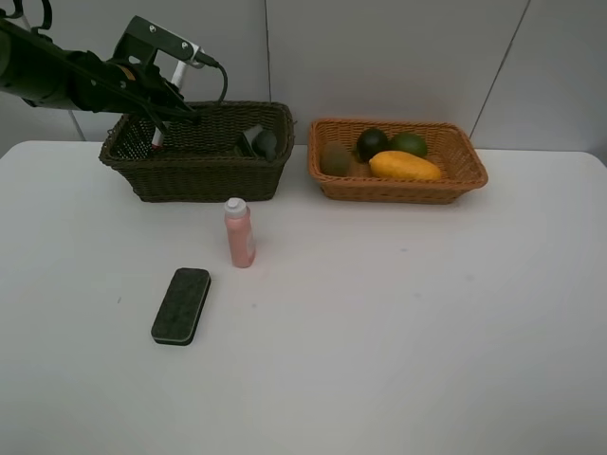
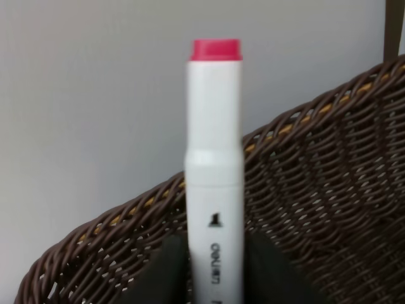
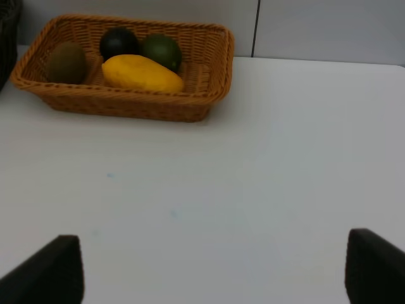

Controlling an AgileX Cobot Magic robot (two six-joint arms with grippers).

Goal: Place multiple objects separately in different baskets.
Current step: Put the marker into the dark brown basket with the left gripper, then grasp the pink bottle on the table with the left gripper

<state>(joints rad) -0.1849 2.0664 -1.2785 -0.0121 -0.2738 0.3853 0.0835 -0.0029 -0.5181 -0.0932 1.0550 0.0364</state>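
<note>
My left gripper (image 1: pixel 161 118) hangs over the left end of the dark basket (image 1: pixel 194 171), shut on the white marker (image 2: pixel 214 158), which has a red cap. Its dark fingers (image 2: pixel 161 272) press both sides of the marker. A dark green bottle (image 1: pixel 258 142) lies inside that basket. The orange basket (image 1: pixel 398 188) holds the mango (image 1: pixel 405 166), kiwi (image 1: pixel 335 159), lime (image 1: pixel 410 144) and mangosteen (image 1: pixel 372 142). The pink bottle (image 1: pixel 239 233) stands on the table and the black eraser (image 1: pixel 181 305) lies flat nearer the front. My right gripper (image 3: pixel 215 272) is open over bare table.
The white table (image 1: pixel 427 332) stretches wide in front of both baskets. A grey wall stands right behind them. In the right wrist view the orange basket (image 3: pixel 126 107) is ahead, far from the open fingers (image 3: pixel 60 269).
</note>
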